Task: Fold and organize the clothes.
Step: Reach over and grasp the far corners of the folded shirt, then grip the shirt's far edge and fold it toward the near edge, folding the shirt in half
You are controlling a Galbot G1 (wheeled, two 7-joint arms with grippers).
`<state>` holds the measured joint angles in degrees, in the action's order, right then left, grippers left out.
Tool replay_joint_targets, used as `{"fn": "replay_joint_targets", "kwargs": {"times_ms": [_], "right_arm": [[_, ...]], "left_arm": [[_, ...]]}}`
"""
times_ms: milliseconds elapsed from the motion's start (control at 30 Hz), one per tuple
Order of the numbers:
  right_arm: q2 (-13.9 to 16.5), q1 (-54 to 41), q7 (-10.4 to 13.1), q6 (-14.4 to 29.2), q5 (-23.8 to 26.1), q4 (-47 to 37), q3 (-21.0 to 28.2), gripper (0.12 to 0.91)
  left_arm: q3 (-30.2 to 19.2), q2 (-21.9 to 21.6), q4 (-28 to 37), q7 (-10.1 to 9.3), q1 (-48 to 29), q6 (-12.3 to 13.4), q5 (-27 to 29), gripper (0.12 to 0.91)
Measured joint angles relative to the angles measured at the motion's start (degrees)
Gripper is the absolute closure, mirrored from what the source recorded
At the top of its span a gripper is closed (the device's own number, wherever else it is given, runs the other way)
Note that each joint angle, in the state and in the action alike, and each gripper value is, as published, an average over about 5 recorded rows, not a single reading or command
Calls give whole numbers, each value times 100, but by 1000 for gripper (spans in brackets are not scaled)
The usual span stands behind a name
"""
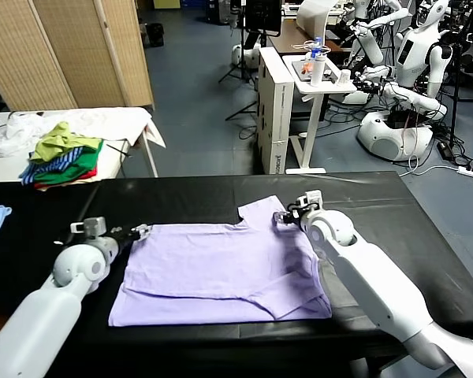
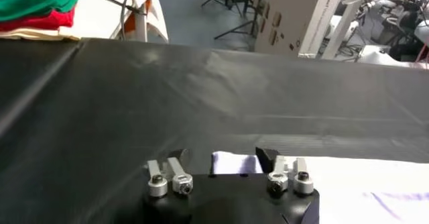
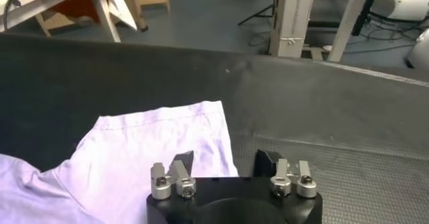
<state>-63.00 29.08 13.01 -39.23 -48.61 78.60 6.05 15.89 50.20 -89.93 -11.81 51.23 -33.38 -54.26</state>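
One pale lavender short-sleeved T-shirt of thin fabric [image 1: 225,272] lies spread flat on the black, finely ribbed surface [image 1: 189,201], its lower edge doubled over in a narrow fold and one sleeve sticking out toward the far side. Two end effectors are at work, one at each upper corner of the shirt. The left end effector [image 1: 139,231] sits at the shirt's left corner, its black-tipped fingers [image 2: 177,157] spread apart with a bit of pale fabric showing between them. The right end effector [image 1: 287,216] hovers at the sleeve, fingers [image 3: 182,161] likewise spread, pinching nothing. One pile of green, yellow and striped clothes [image 1: 61,154] rests on a white table beyond.
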Motion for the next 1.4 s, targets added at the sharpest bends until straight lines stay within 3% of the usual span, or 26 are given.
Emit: {"fn": "replay_joint_targets", "kwargs": {"times_ms": [233,367,733,1400], "right_arm": [[-53,3,-34,33,42,-8,28,786],[-56,13,-101,163,82,5,17,872],[126,231,-303,667,41,377,-273,886],[1132,1438,-335,532,-209,2061,-1229,886]], "left_arm": [[-2,-33,-5,26,39,-1,16,682],[-17,-35,-34,43,50,-17,17,789],[94,-88,-238,14,132,4,-37,831],[1030,-696,-1623,59,1366,42,-230,832]]}}
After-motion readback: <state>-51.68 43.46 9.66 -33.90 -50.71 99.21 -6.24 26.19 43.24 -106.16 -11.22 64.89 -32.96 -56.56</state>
